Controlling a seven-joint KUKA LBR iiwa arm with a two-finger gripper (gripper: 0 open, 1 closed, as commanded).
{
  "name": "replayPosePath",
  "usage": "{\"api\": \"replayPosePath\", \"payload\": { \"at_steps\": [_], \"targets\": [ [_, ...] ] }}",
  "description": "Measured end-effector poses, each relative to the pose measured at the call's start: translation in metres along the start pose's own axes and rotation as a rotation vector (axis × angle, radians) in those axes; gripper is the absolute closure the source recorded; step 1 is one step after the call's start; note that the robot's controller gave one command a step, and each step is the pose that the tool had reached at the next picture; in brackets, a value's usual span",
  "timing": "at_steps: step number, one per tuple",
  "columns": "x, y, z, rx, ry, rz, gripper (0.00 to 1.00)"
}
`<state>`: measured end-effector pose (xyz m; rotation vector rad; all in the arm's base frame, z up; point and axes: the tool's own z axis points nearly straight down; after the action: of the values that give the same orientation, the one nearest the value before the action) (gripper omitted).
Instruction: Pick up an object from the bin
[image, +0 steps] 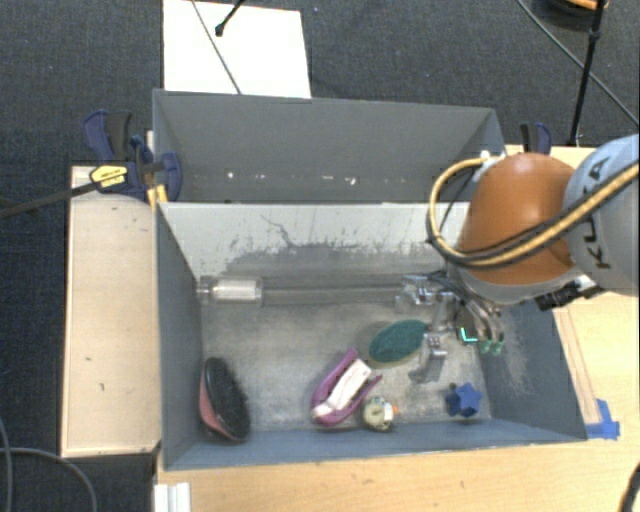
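Observation:
My gripper (434, 352) hangs low in the right half of the bin, under the orange-covered wrist. Its tip is right beside the right edge of a dark green oval pad (396, 341) that lies flat on the bin floor; I cannot tell whether they touch. A small blue piece (462, 401) lies just in front of the gripper, towards the near right corner. A small round yellowish ball (378, 413) sits by the front wall, to the gripper's front left. Next to the ball lies a purple and white object (343, 388).
A black brush with a pink back (222, 400) leans in the near left corner. A clear tube (232, 291) lies along the back wall at the left. The arm enters over the bin's right rim.

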<state>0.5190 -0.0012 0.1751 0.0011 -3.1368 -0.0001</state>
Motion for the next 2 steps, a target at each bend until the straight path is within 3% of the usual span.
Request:
{"api": "replayPosePath", "payload": {
  "at_steps": [1,2],
  "targets": [
    [-0.0340,-0.0043,0.1089,0.000,-0.001,-0.056,0.00],
    [-0.0352,-0.0042,0.1044,0.000,-0.007,-0.056,1.00]
  ]
}}
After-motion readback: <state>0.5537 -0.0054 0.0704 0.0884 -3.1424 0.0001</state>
